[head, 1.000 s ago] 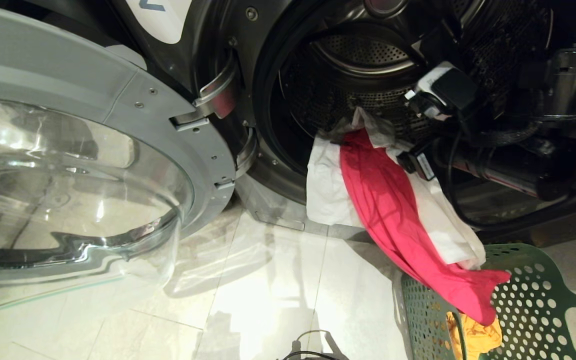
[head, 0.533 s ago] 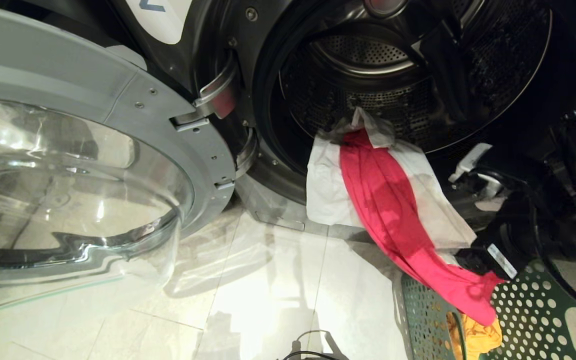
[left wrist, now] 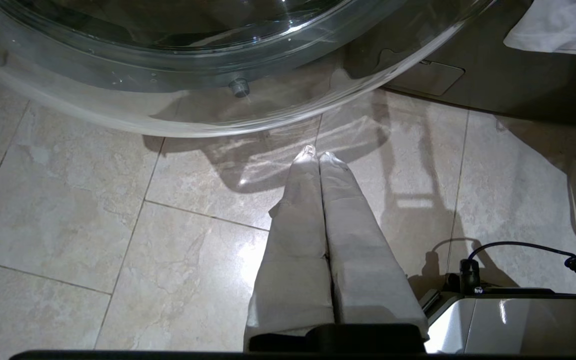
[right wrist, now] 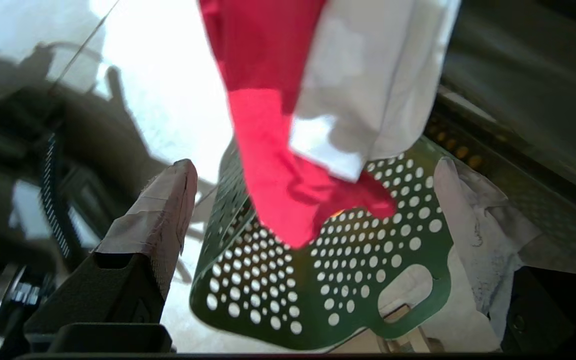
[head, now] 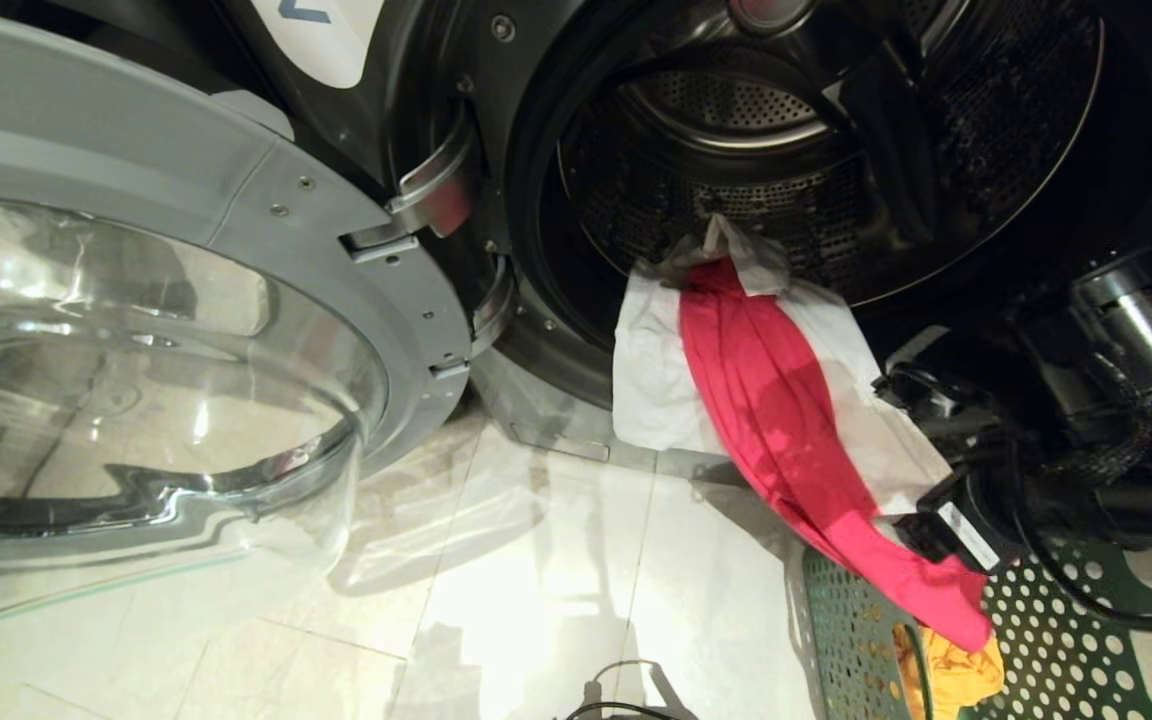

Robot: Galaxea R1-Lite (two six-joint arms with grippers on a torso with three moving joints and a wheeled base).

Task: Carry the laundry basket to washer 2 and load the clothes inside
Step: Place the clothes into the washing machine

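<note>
Washer 2 (head: 496,120) fills the upper part of the head view, a dark grey machine whose white label with a blue numeral shows only at its lower edge. Its round glass door (head: 166,330) stands swung wide open to the robot's left, and the perforated steel drum (head: 736,190) shows behind the opening.

The laundry basket (head: 1056,640), green and full of round holes, sits on the pale tiled floor (head: 496,600) just below and to the right of the washer's mouth. The clothes (head: 776,400) hang half in and half out: a white garment (head: 651,390) and a pink-red garment (head: 786,420) drape from the drum's lip over the washer front, the red one's tail reaching down into the basket. A yellow-orange garment (head: 946,675) lies bunched inside the basket under that tail.

The right gripper (right wrist: 313,185) hovers just above the basket, its two taped fingers (right wrist: 160,210) spread wide with nothing gripped between them. In the right wrist view the red tail and the white hem hang between the spread fingers without touching either, over the basket's handle cut-out.

The left gripper (left wrist: 317,156) hangs low over bare floor beneath the open door, its fingers pressed together on nothing, well apart from the clothes.
</note>
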